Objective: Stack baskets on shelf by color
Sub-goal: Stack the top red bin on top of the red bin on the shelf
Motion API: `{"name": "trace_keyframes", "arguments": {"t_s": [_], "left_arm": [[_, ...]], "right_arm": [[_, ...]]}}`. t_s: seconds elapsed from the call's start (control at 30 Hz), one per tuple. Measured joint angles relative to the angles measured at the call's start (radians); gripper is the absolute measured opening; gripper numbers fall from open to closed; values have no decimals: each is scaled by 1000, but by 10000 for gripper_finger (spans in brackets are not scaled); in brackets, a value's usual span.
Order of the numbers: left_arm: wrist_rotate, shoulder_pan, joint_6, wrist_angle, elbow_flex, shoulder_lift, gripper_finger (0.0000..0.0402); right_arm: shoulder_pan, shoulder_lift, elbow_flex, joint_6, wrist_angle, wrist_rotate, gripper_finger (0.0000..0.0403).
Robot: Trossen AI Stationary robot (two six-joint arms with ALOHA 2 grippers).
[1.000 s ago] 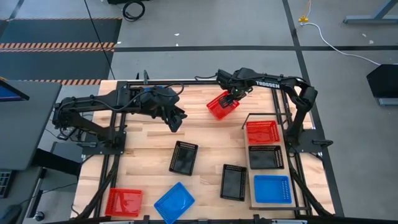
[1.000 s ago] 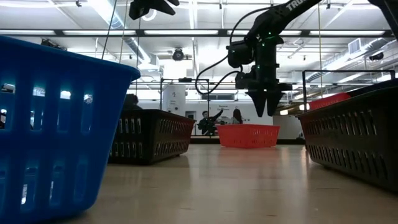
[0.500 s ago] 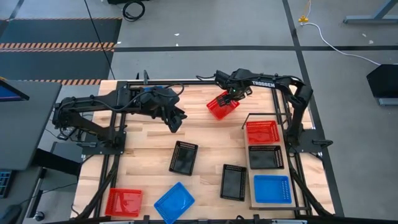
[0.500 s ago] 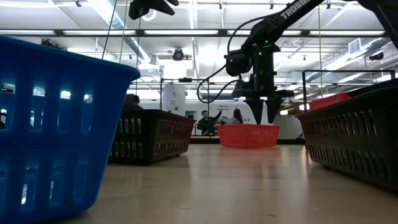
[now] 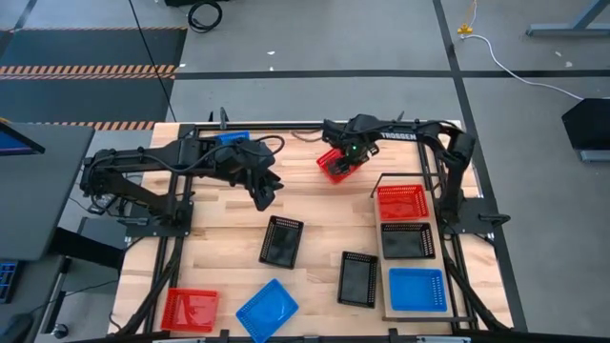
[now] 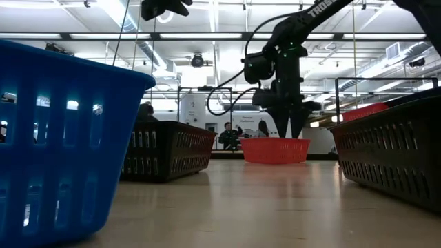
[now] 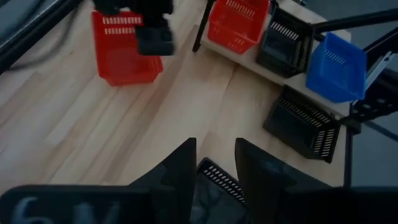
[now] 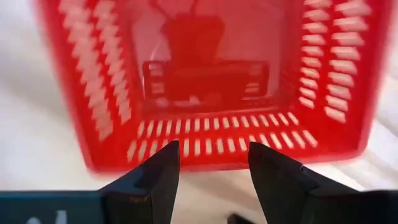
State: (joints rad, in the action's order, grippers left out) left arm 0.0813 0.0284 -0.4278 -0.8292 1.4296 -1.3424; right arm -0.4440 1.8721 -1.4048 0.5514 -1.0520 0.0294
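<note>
Red basket [image 5: 335, 164] sits at the table's far edge, directly under the right gripper [image 5: 349, 158], whose spread fingers [image 8: 155, 177] point down at it. The wrist view shows that gap. Left gripper [image 5: 264, 195] hangs open mid-table.

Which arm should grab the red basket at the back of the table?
Right. Its gripper is open directly over that red basket, fingers pointing down at it. The left gripper hangs apart, nearer a black basket.

Right hand [image 5: 344, 162] points down, fingers apart; left hand [image 5: 264, 194] hovers.
</note>
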Motion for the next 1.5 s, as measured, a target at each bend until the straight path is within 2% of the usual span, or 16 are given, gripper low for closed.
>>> {"name": "trace_keyframes", "arguments": {"t_s": [0.13, 0.3, 0.53, 0.7, 0.87, 0.97, 1.1, 1.2, 1.37, 1.5], "left_arm": [[0, 0, 22, -15, 0, 0, 117], [0, 0, 29, -14, 0, 0, 117], [0, 0, 28, -14, 0, 0, 117], [0, 0, 9, -14, 0, 0, 117], [0, 0, -7, -14, 0, 0, 117], [0, 0, -28, -13, 0, 0, 117], [0, 0, -40, -10, 0, 0, 117], [0, 0, -60, -10, 0, 0, 117], [0, -12, -87, -9, 0, 0, 117], [1, -31, -113, -9, 0, 0, 117]], "right_arm": [[65, 0, -1, -163, -15, 16, 195], [140, 0, -2, -277, 26, 13, 195], [252, 0, -2, -238, 212, 134, 195], [300, 0, -2, -212, 289, 103, 195], [291, -1, -16, -220, 213, 83, 195], [281, -2, -58, -325, 113, 48, 195], [278, -4, -138, -539, -21, -26, 195], [277, -5, -166, -697, -77, -40, 197], [277, -4, -122, -930, -119, -38, 197], [256, -4, -52, -1004, -102, -39, 196]]}}
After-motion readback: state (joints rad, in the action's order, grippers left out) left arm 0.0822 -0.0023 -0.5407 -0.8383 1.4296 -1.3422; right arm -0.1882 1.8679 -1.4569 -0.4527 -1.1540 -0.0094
